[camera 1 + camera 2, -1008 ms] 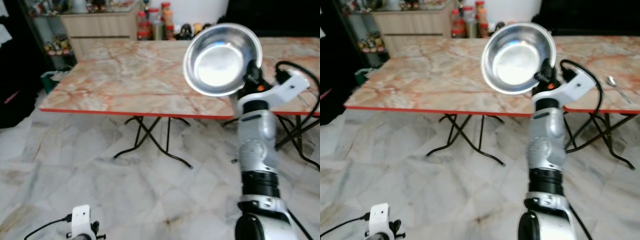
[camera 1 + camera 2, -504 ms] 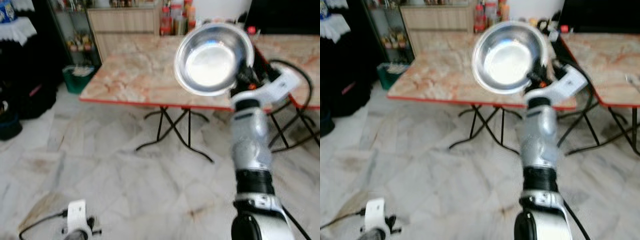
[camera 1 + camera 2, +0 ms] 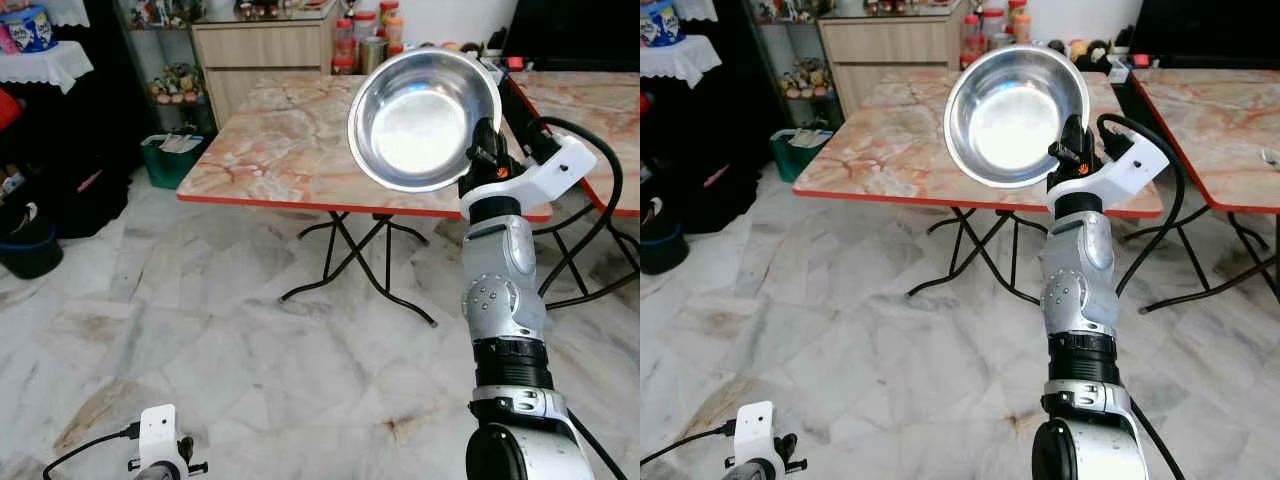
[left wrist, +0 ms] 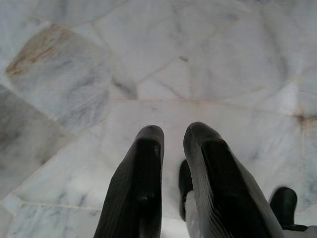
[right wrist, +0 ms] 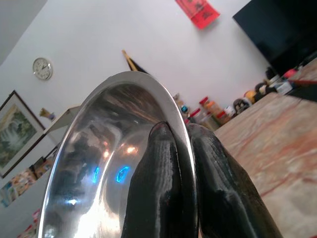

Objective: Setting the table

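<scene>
A: R hand (image 3: 1072, 150) — status?
B: Raised in front of the head cam, fingers (image 5: 163, 163) pinching the rim of a stainless steel bowl (image 3: 425, 118). Bowl held up in the air, tilted on edge, hollow side facing the cam. Wrist cam shows one finger inside the rim, other outside, pressed tight on the metal.

A: Bowl vs. worktop?
B: Not on it. Marble-pattern folding worktop (image 3: 290, 150), red edge, black crossed legs, stands beyond the bowl. 2nd worktop (image 3: 1220, 120) of same kind just beside it on the robot's right, narrow gap between.

A: L hand?
B: L hand (image 4: 171, 141) hangs low, pointed at the marble floor (image 3: 250, 370). Fingers nearly together, slim gap, nothing between them.

A: Surroundings?
B: Wooden cabinet (image 3: 265, 55) behind the worktop, jars (image 3: 365, 45) near its far end. Black cable (image 3: 590, 200) loops off the R wrist.
</scene>
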`<state>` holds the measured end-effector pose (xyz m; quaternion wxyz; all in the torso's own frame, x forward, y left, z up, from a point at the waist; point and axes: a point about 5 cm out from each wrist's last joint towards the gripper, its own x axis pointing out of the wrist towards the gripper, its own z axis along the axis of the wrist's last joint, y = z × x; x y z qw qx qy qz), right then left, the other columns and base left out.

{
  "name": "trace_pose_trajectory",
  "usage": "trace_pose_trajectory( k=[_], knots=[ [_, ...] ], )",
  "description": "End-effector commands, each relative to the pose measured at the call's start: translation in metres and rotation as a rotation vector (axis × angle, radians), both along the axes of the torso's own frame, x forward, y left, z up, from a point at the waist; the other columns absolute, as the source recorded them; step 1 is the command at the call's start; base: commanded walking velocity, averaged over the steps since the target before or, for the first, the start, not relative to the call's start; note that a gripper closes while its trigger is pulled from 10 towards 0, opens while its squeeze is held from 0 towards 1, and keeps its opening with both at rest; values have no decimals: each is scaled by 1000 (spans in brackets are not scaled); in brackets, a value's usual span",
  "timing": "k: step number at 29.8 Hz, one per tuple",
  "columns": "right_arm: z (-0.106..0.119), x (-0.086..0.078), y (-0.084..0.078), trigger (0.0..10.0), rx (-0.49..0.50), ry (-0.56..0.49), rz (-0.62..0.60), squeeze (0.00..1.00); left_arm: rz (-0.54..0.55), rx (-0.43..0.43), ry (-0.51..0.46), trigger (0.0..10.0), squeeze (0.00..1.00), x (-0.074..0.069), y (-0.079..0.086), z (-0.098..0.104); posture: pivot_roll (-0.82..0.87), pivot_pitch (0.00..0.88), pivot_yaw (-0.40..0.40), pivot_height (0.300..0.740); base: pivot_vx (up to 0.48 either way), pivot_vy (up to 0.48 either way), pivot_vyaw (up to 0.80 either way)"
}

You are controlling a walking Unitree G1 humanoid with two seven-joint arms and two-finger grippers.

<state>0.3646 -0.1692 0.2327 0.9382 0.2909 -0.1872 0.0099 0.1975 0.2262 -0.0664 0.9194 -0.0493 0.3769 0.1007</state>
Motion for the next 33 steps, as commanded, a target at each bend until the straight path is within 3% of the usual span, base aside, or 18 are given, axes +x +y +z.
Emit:
trace_pose_trajectory(
  k=[1, 19, 33],
  knots=[
    [9, 2, 4, 10000, -14, -21, 13, 0, 6, -7, -6, 10000, 0, 3, -1, 1, 41, 0, 34, 728, 319, 0, 0],
    [8, 2, 6, 10000, -84, -4, 27, 0, 7, -14, 10, 10000, 0, 1, -2, -1, 37, 0, 33, 728, 326, 0, 89],
    [1, 3, 4, 10000, -85, 35, 28, 0, 6, -19, 22, 10000, 0, -1, -1, -2, 33, 0, 33, 728, 333, 0, 0]
  ],
)
